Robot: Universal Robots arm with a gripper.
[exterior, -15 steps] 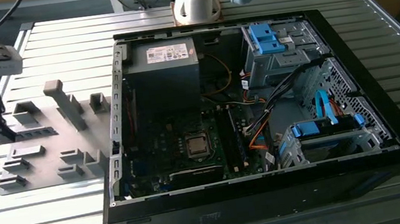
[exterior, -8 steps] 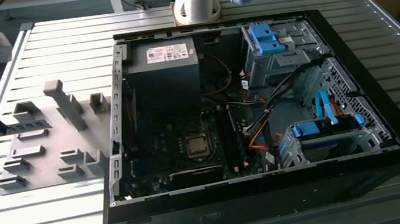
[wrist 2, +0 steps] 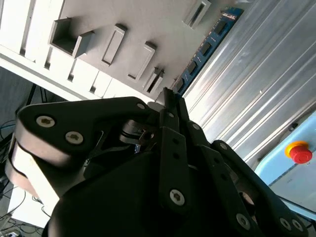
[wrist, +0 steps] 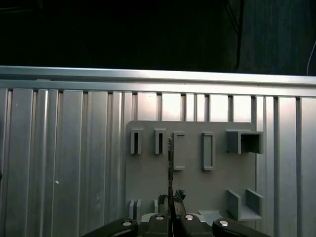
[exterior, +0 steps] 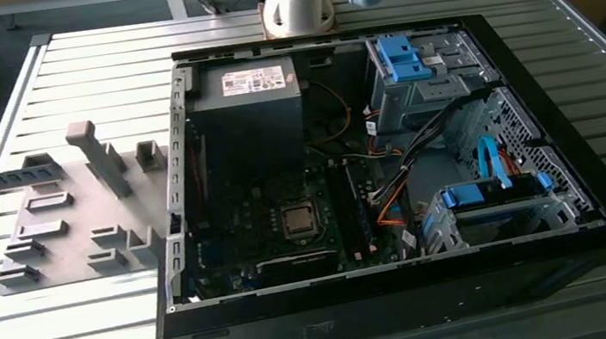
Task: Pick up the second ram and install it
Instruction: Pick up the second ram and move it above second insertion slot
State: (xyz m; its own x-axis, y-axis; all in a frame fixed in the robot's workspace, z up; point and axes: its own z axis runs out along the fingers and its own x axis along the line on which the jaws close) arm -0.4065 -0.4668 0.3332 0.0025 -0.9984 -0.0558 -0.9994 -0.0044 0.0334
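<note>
The claw point(wrist 2: 168, 95) is pinching the second ram point(wrist 2: 210, 42) by its near end, fingers pressed together on the blue-green board, which is sticking straight out past the fingertips. Beyond them is lying the grey fixture plate point(wrist: 207, 187) with its box-like pockets point(wrist: 208, 150). In the exterior view the open computer case point(exterior: 179, 237) is holding a power supply point(exterior: 250, 115) bearing a white label point(exterior: 251, 80), its print too small to read.

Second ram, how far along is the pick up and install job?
Done: the grasp. In hand: the gripper is shut on the second ram, edge-on over the grey fixture plate. Left: installing; the ram is not yet in the computer case.
</note>
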